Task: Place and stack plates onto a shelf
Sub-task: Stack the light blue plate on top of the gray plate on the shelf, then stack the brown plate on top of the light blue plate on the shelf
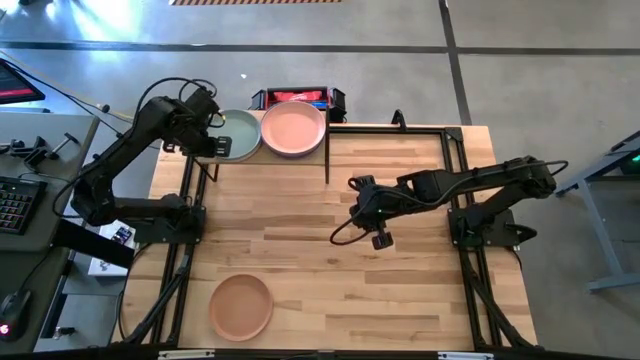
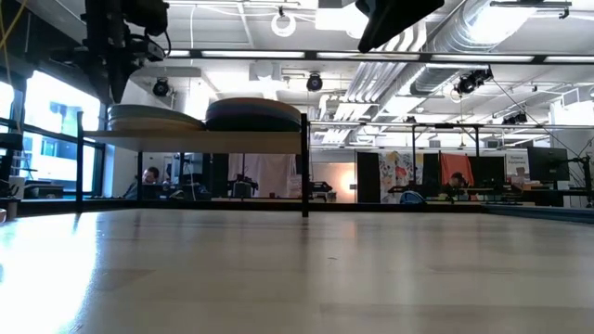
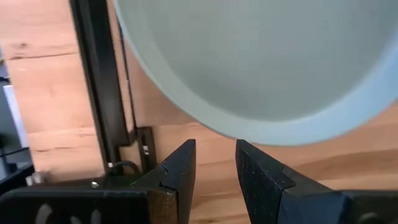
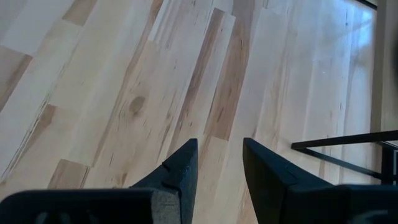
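Remaining off the shelf (image 1: 300, 152), one peach plate (image 1: 241, 306) is left; both grippers, left (image 1: 214, 143) and right (image 1: 381, 240), are released.

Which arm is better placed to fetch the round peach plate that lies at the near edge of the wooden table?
Probably the right. The right gripper hangs empty over mid-table, nearer the peach plate. The left gripper is at the shelf, beside the grey-green plate.

The shelf (image 1: 225, 165) board is almost wholly hidden under the pale grey-green plate (image 1: 236, 134) and the salmon pink plate (image 1: 293, 129) in the high view. In the left wrist view that grey-green plate runs off the picture's edge. The low view shows both plates only edge-on, perhaps stacked on others.
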### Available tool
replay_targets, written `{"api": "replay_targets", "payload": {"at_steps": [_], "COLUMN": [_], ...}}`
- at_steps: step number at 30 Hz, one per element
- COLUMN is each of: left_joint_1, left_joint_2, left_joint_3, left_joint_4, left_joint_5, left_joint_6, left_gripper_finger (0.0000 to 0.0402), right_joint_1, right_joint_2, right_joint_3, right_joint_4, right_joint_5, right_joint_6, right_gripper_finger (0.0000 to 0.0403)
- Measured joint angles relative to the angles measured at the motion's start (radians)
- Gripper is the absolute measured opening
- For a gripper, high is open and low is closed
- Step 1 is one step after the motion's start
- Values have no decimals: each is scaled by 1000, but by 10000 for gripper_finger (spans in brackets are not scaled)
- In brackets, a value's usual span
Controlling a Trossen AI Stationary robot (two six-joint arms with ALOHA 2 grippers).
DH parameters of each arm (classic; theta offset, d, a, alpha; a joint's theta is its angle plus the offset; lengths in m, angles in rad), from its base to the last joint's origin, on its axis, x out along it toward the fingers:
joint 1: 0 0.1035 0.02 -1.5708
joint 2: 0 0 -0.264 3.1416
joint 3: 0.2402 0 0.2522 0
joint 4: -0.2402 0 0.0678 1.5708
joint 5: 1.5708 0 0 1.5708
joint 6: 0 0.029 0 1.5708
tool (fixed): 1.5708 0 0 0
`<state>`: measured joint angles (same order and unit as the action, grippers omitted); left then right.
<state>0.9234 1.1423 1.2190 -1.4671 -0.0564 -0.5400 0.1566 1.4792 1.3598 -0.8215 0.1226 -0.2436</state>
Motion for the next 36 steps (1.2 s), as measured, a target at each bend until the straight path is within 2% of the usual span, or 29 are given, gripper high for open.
{"api": "replay_targets", "payload": {"at_steps": [4,13,21,24,27,36], "left_joint_1": [0,-2,-2,-15,-74,-428], "left_joint_2": [27,69,-7,-53,-93,-153], "left_joint_3": [0,0,0,0,0,0], "left_joint_4": [1,17,-43,-65,-61,-53], "left_joint_5": [-37,-28,42,151,255,253], "left_joint_6": [-6,11,17,-7,-16,-196], "left_gripper_finger": [103,103,103,103,103,103], "right_joint_1": [0,0,0,0,0,0], "right_joint_2": [0,0,1,1,1,1], "right_joint_3": [0,0,0,0,0,0], "right_joint_4": [-1,-6,-11,-10,-10,-15], "right_joint_5": [0,0,0,0,0,1], "right_joint_6": [0,0,0,3,16,26], "right_gripper_finger": [106,106,106,106,106,106]}}
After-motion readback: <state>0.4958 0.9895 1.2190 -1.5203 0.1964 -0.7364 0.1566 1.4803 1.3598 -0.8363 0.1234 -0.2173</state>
